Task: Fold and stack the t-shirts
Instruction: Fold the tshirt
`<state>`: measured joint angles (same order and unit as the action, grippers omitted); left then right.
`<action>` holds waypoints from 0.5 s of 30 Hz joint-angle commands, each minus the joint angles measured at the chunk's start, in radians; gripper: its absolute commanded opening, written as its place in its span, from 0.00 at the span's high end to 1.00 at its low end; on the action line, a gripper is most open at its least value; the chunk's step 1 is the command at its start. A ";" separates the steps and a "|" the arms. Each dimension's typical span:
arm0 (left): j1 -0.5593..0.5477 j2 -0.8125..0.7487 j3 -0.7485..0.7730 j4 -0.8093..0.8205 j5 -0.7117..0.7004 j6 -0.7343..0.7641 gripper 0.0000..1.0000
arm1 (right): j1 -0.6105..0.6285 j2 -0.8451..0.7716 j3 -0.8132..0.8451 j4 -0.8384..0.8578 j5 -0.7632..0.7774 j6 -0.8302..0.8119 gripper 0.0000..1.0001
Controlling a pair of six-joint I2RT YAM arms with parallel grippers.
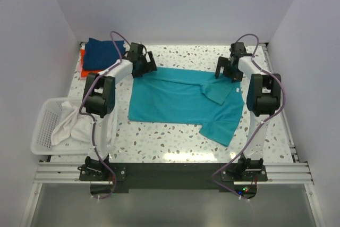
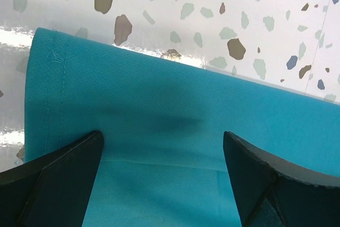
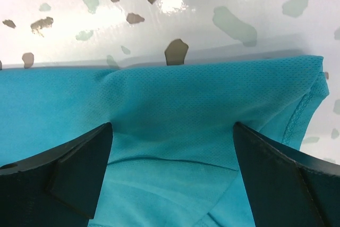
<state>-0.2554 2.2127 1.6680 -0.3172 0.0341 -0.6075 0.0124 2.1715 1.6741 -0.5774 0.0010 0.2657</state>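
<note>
Both pincers stand wide open with nothing in them. My left gripper (image 2: 162, 150) and right gripper (image 3: 172, 144) straddle the far edge of the teal t-shirt (image 1: 175, 102), which lies spread across the middle of the speckled table (image 1: 170, 139). I judge the step to be pinching that far edge for a fold toward the near side. To do it well, I'd lower both arms evenly, take the edge deep between the fingers and close them together (one late side skews the fold). The cloth is a fine matte mesh knit with a stitched hem, limp and quick to wrinkle, and the tabletop is glossy. At far left, a folded navy shirt (image 1: 103, 51) sits on an orange-red one (image 1: 83, 67).
</note>
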 commanded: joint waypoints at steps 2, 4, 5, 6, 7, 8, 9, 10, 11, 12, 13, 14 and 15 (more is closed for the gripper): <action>0.016 0.030 0.122 -0.117 -0.002 0.057 0.00 | -0.009 0.011 0.096 -0.091 -0.041 -0.048 0.01; 0.015 0.006 0.191 -0.172 -0.010 0.063 0.00 | -0.008 -0.060 0.099 -0.099 -0.053 -0.052 0.01; 0.013 -0.011 0.196 -0.180 -0.010 0.066 0.00 | -0.008 -0.087 0.093 -0.104 -0.059 -0.051 0.01; 0.012 -0.033 0.194 -0.181 -0.011 0.071 0.00 | -0.008 -0.116 0.084 -0.108 -0.064 -0.046 0.01; 0.008 -0.086 0.171 -0.183 -0.014 0.071 0.00 | -0.008 -0.183 0.072 -0.110 -0.078 -0.036 0.01; 0.001 -0.117 0.150 -0.181 -0.017 0.071 0.00 | -0.008 -0.217 0.034 -0.107 -0.084 -0.028 0.01; -0.004 -0.186 0.094 -0.177 -0.031 0.071 0.00 | -0.009 -0.298 0.006 -0.092 -0.088 -0.020 0.01; -0.010 -0.220 0.064 -0.181 -0.031 0.068 0.00 | -0.008 -0.335 -0.029 -0.076 -0.096 -0.010 0.01; -0.025 -0.255 0.030 -0.186 -0.074 0.063 0.00 | -0.008 -0.381 -0.110 -0.056 -0.108 0.007 0.01; -0.036 -0.289 -0.005 -0.194 -0.086 0.058 0.00 | -0.006 -0.418 -0.155 -0.038 -0.122 0.013 0.01; -0.047 -0.364 -0.093 -0.195 -0.100 0.048 0.00 | -0.008 -0.452 -0.198 -0.012 -0.130 0.018 0.01; -0.074 -0.401 -0.144 -0.194 -0.114 0.037 0.00 | -0.006 -0.528 -0.286 -0.003 -0.136 0.035 0.01; -0.091 -0.441 -0.198 -0.189 -0.140 0.006 0.00 | -0.006 -0.562 -0.334 0.010 -0.137 0.046 0.01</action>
<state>-0.2897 1.9091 1.5734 -0.4877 -0.0395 -0.5686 0.0101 1.7267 1.4643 -0.6029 -0.0940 0.2680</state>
